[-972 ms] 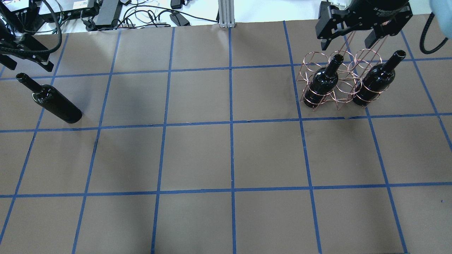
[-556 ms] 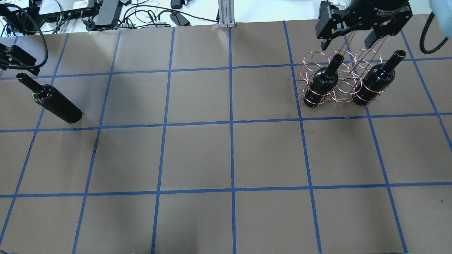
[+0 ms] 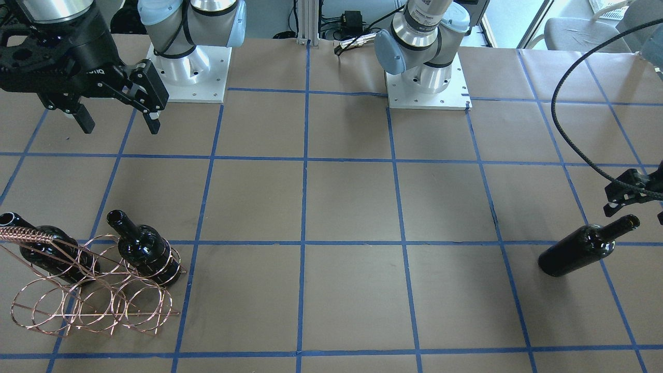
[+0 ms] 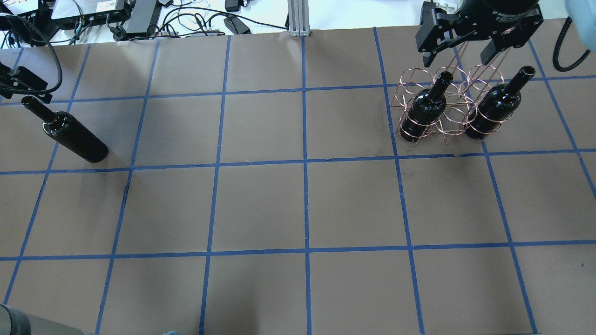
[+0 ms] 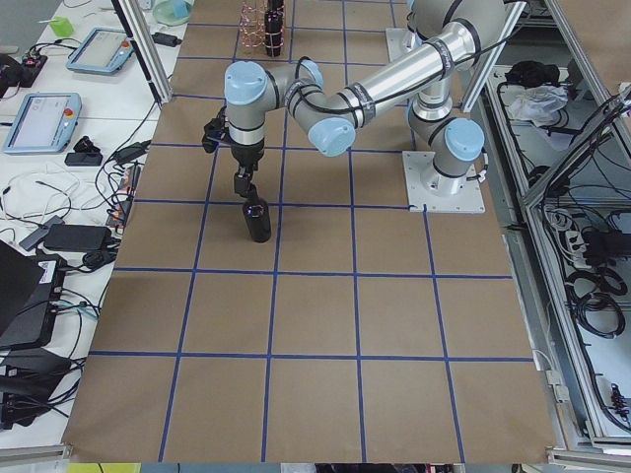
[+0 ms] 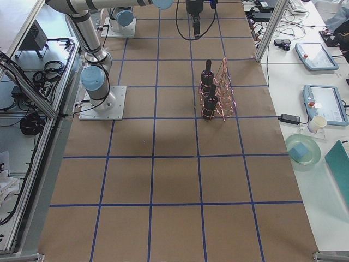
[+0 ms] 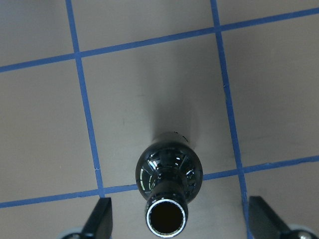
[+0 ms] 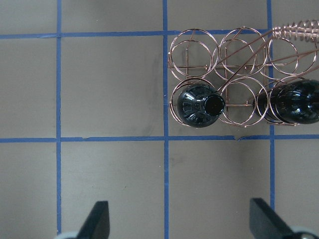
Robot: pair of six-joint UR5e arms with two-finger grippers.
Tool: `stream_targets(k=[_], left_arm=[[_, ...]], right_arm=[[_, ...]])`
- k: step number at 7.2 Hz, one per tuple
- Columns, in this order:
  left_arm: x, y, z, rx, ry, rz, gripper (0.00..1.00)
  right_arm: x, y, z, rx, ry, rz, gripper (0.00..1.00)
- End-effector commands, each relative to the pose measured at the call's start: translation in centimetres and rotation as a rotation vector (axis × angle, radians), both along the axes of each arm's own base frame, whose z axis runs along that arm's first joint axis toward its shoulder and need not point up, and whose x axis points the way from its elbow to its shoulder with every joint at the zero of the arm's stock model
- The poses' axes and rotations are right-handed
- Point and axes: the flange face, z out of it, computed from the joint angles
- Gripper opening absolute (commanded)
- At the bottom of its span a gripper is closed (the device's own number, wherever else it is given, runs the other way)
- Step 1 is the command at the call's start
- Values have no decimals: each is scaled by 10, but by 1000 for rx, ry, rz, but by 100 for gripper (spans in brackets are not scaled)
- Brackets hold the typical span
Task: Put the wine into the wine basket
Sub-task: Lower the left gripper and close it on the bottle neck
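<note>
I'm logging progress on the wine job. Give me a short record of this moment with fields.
wine basket: holds two bottles, upright, in the end hoops of one row
free hoops: four
loose bottle: upright, alone on robot's left side
left claw: open, over loose bottle's mouth, not gripping
right claw: open, empty, raised near wine basket

We are looking at a flat brown paper-covered surface [image 4: 260, 204] that is carrying a grid of blue tape lines [image 4: 305, 186]. Tangled black cables [image 4: 186, 18] are lying past its far edge, beside a ribbed silver aluminium post [image 4: 296, 18]. On a white side bench [image 6: 278, 93], a blue-framed touchscreen pendant [image 6: 326, 103] is lying just beside a white paper cup [image 6: 314, 124], near a pale green round dish [image 6: 301, 148].
</note>
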Motion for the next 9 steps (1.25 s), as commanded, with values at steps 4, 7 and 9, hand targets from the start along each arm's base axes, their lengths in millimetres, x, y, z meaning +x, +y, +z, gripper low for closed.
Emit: stream_targets(k=[4, 7, 9], left_arm=[[7, -12, -26, 3, 16, 36, 80], [8, -14, -30, 8, 23, 34, 79], [8, -14, -31, 13, 20, 35, 69]], right_arm=[[0, 0, 0, 0, 0, 0, 100], [0, 0, 1, -1, 0, 0, 100], [0, 0, 0, 0, -1, 0, 100]])
